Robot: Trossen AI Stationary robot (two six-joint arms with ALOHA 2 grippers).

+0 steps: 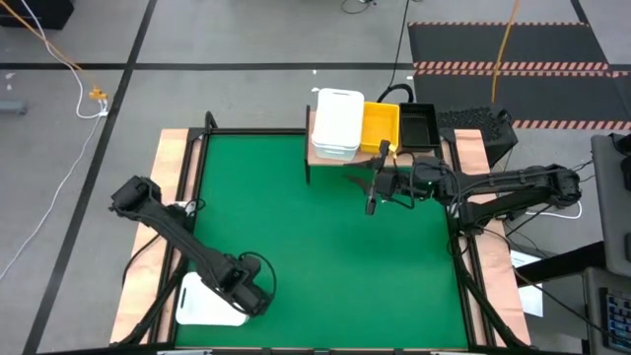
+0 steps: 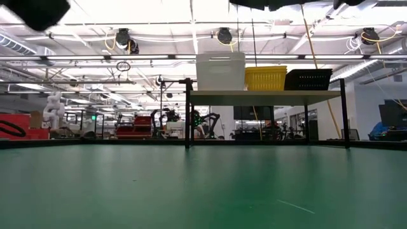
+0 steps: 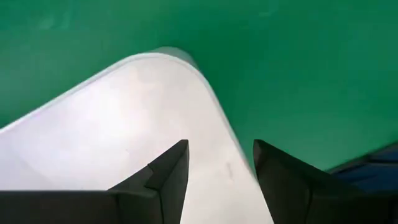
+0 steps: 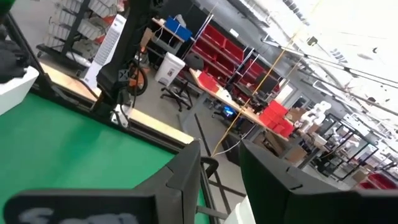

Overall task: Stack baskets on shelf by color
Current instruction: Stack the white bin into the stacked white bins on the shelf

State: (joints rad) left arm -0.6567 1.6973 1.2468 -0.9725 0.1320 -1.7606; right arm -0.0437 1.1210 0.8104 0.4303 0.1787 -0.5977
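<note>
The shelf [image 1: 321, 158] [image 2: 267, 96] stands at the table's far edge. A white basket stack [image 1: 338, 122] [image 2: 220, 70], a yellow one [image 1: 381, 124] [image 2: 265, 77] and a black one [image 1: 418, 123] [image 2: 308, 79] sit side by side on its board. My left gripper [image 1: 246, 296] [image 3: 221, 165] is at the near-left corner, part open over another white basket [image 1: 205, 302] [image 3: 124, 130]. My right gripper [image 1: 373, 187] [image 4: 219, 155] hovers in front of the shelf below the yellow stack. It holds nothing, and a narrow gap shows between its fingers. My left gripper has the white basket's side wall [image 3: 217, 149], close to a rounded corner [image 3: 168, 55], between its two fingers. One finger [image 3: 171, 171] lies over the white inner side and the other [image 3: 283, 177] over the outer side. The basket is not lifted clear of the table.
The green table [image 1: 325, 256] is edged with light wooden strips [image 1: 168, 197] and a black frame. The basket under my left gripper lies just inside the left strip. Cables and floor lie beyond the far edge, and a workshop with red bins shows behind the table in the low view.
</note>
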